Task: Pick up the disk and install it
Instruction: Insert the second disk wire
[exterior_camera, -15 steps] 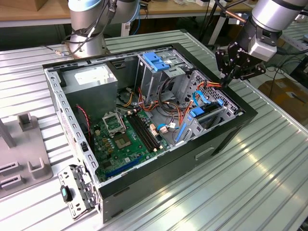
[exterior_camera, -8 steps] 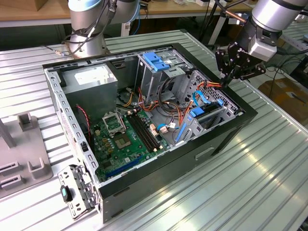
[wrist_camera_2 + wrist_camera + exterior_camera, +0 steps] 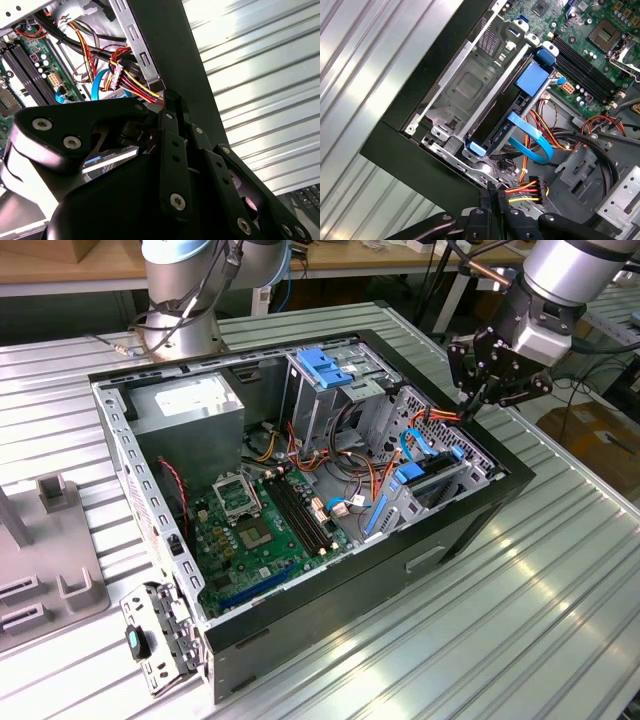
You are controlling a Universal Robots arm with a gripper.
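The disk (image 3: pixel 432 483) sits slotted in its bay at the computer case's (image 3: pixel 470 515) front corner, and the hand (image 3: pixel 467 410) has its fingertips closed on that corner's cables (image 3: pixel 530 190).

Table (image 3: pixel 560 620): ribbed bare metal, semi-glossy. Computer case (image 3: pixel 470 525): matt black rim, dull grey sheet-metal cage inside. Disk (image 3: pixel 505 125): glossy blue plastic carrier. Gripper (image 3: pixel 492 192): matt black metal links.
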